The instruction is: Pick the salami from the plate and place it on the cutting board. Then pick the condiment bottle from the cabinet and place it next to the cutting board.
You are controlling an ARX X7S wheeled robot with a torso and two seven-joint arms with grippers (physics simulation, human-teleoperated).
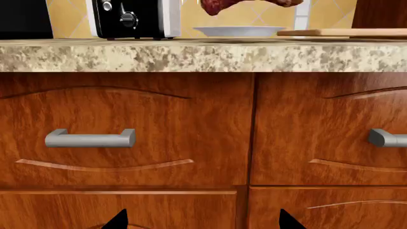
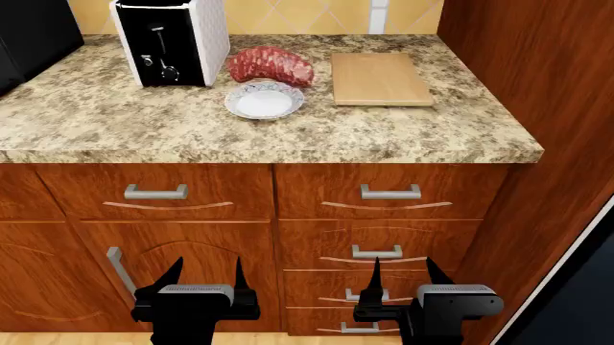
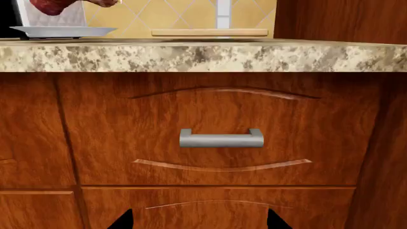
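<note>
Zero steps done | salami [image 2: 270, 65] sitting at plate [image 2: 264, 100] back edge, beside empty board [image 2: 380, 79] | bottle not showing | left gripper [image 2: 206, 277] and right gripper [image 2: 403, 277] hanging low, jaws apart, holding nothing

Before me stands a speckled granite table [image 2: 115, 122] over reddish wooden drawers [image 2: 389, 192] with grey bar handles [image 2: 155, 191] — behind it a yellow tiled wall [image 2: 317, 14], a toaster [image 2: 171, 39], and a tall wooden cabinet [image 2: 537, 79] at my right.
</note>
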